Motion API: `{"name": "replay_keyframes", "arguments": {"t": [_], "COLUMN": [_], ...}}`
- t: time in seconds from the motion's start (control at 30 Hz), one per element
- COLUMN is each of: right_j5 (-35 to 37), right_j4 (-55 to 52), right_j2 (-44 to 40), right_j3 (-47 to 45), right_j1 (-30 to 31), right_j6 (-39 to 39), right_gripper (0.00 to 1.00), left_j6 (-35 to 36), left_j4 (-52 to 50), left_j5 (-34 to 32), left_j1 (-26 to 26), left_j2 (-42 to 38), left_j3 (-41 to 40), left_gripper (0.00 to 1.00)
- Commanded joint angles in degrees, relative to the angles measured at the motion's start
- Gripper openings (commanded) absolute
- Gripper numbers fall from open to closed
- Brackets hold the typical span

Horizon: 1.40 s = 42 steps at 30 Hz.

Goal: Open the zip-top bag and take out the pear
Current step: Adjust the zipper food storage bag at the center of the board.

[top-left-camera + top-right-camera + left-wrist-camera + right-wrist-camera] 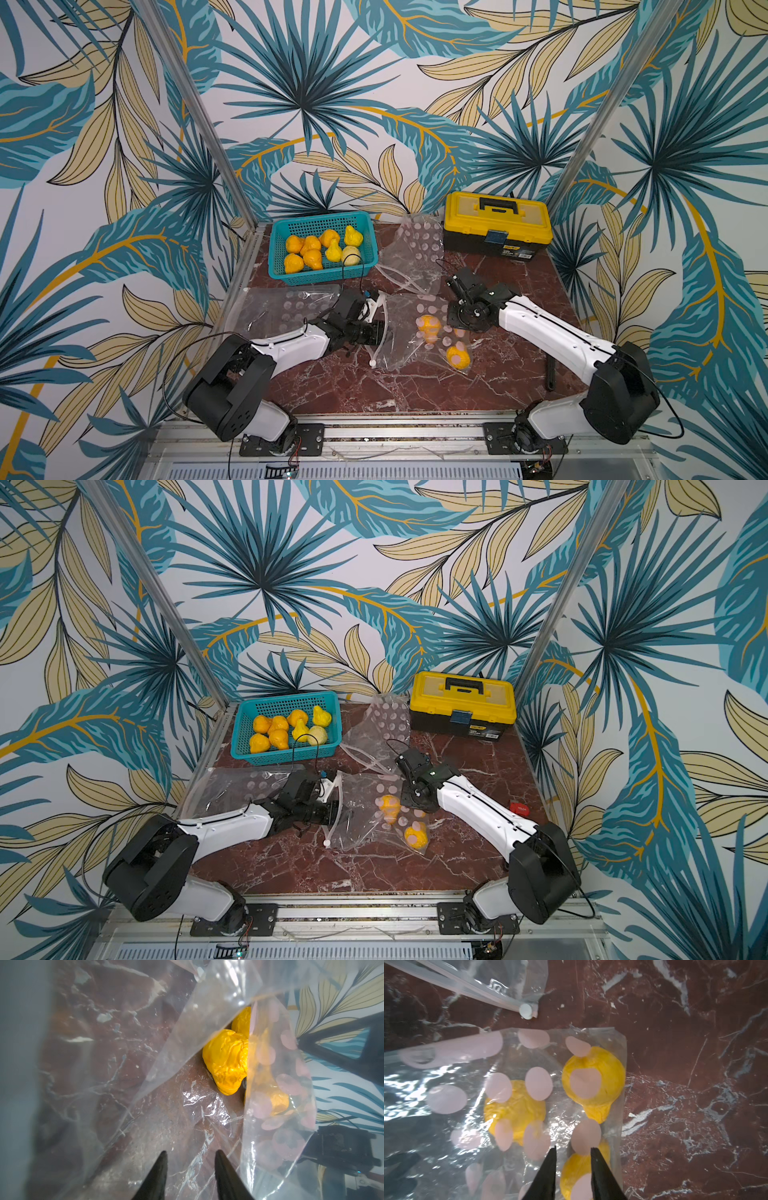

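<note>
With the zip-top bag lying mid-table, mouth open: left gripper inside the mouth, jaws narrowly parted, empty; right gripper over the bag's closed end, likewise parted. Pear deep inside. Extraction step; next, probably, further reach and closure.

A teal basket of yellow fruit sits near a yellow toolbox.

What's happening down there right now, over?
Left claw open inside the bag mouth, empty. Right claw open over the bag, gripping nothing. Pears not yet out. Only loose plastic in the way.
</note>
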Motion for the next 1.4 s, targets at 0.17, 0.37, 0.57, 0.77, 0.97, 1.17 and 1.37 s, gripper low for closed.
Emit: {"name": "replay_keyframes", "arguments": {"t": [0.17,0.37,0.57,0.77,0.97,1.17,1.37], "right_j5": [-10.1,-19.6,-27.6,-27.0,-23.8,-18.9,-15.5], "right_j4": [15.6,23.9,30.4,29.3,27.0,22.0,9.2], "right_j2": [8.7,13.4,16.1,18.1,19.6,17.4,10.6], "right_j3": [-1.5,-3.0,-4.3,-4.2,-3.7,-2.9,1.2], "right_j1": [0.0,0.1,0.1,0.1,-0.1,-1.3,-1.2], "right_j6": [-1.0,0.0,0.4,0.7,2.1,1.7,-2.8], "right_gripper": [0.29,0.27,0.24,0.23,0.21,0.18,0.19], "left_j6": [-2.2,-2.9,-4.6,-6.1,-6.4,-6.8,-7.2], "left_j4": [1.3,1.4,1.3,1.2,1.2,1.0,0.2], "left_j5": [-2.9,-3.7,-5.4,-5.1,-2.3,-3.9,-9.4], "left_j1": [0.2,-1.1,-3.2,-5.5,-7.2,-7.6,-7.5], "left_j2": [-0.3,1.0,4.0,7.4,10.6,10.1,3.9], "left_j3": [0.0,2.1,4.9,7.6,8.6,6.7,4.3], "left_gripper": [0.60,0.65,0.74,0.81,0.84,0.84,0.82]}}
